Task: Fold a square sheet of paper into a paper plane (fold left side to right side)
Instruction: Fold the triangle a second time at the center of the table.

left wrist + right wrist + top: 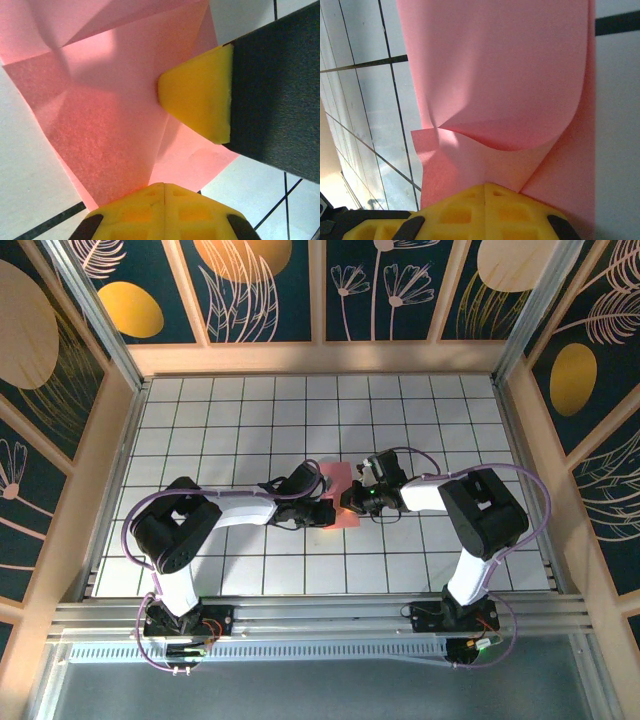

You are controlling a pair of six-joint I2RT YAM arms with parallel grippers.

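My left fingers (163,194) are standing pressed together, with no gap showing along the seam between the yellow tips. They are resting at the near edge of the sheet of paper (100,115). The salmon-pink sheet is running right up to the tips, and I cannot tell whether any layer is caught between them. My right fingers (485,192) are likewise sitting closed tight, tip against tip, and are meeting the paper where a crease line is ending at them. Again I cannot tell whether they are pinching a layer or merely bearing down on it. In the left wrist view one yellow tip of my right fingers (197,97) is coming in from the right side and touching the sheet's upper surface beside a diagonal crease. The sheet is lying partly folded: in the right wrist view a flap (510,75) is curling up and over, casting a shadow on the layer beneath. Seen from above, the sheet of paper (338,480) is lying near the middle of the white-tiled counter (220,420). My left fingers (322,512) and right fingers (352,502) are both down on it, close together, with the arms reaching in from either side.
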